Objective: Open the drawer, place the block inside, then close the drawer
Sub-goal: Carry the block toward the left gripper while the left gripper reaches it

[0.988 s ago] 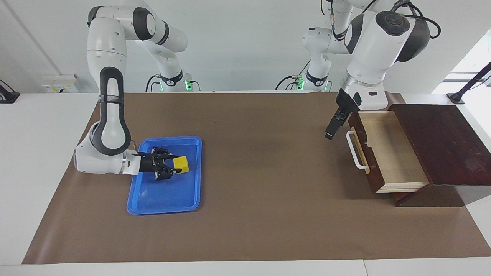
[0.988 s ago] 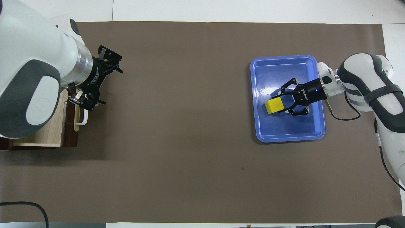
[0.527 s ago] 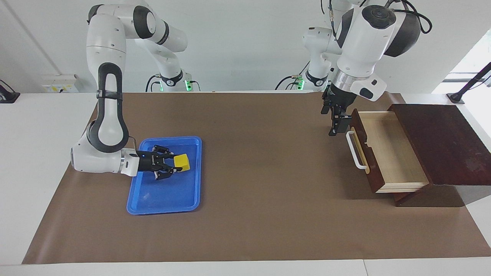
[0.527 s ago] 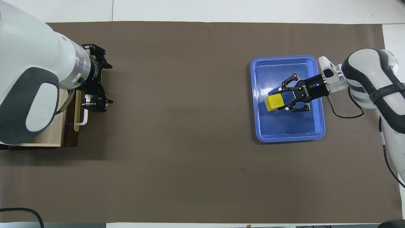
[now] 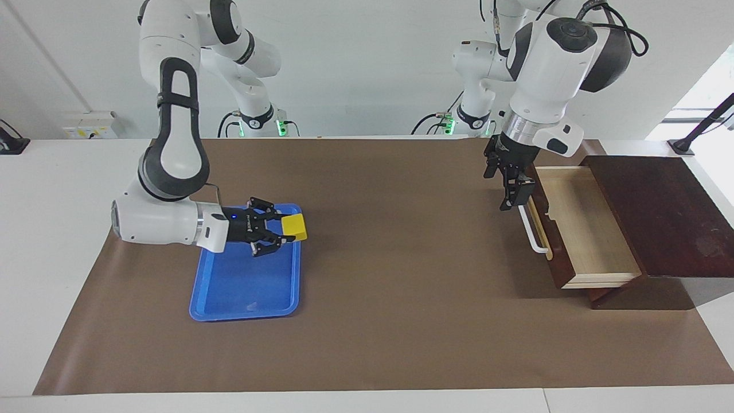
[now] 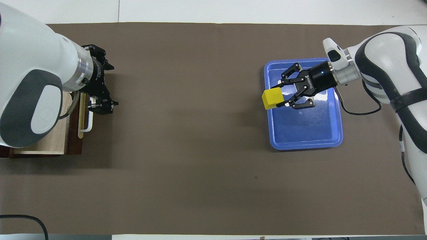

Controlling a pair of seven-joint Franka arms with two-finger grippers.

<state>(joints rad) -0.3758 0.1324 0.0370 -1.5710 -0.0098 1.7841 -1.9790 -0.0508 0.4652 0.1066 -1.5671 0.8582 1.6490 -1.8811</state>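
From across the worktop, my right hand (image 5: pixel 285 233) pinches the small bright yellow cube block (image 5: pixel 296 228) in the air over the edge of the flat blue plastic tray (image 5: pixel 246 287), the edge toward the left arm's end of the worktop. The block is a plain, smooth-faced cube, tilted a little, with no marking I can see. My left hand (image 5: pixel 509 182), fingers spread, hangs just beside the white bar handle (image 5: pixel 532 236) of the dark brown wooden drawer (image 5: pixel 579 223), which stands pulled out of its dark wooden box (image 5: pixel 659 212), showing a light wood interior.

From overhead, white lettering runs along the black body of my right hand (image 6: pixel 281 96), but it is too small for me to read. The block (image 6: pixel 273 98) covers the tray's rim (image 6: pixel 337 133). My left hand (image 6: pixel 100 86) is over the brown paper sheet (image 6: pixel 186 133) next to the drawer's (image 6: pixel 50 140) handle (image 6: pixel 87 125).
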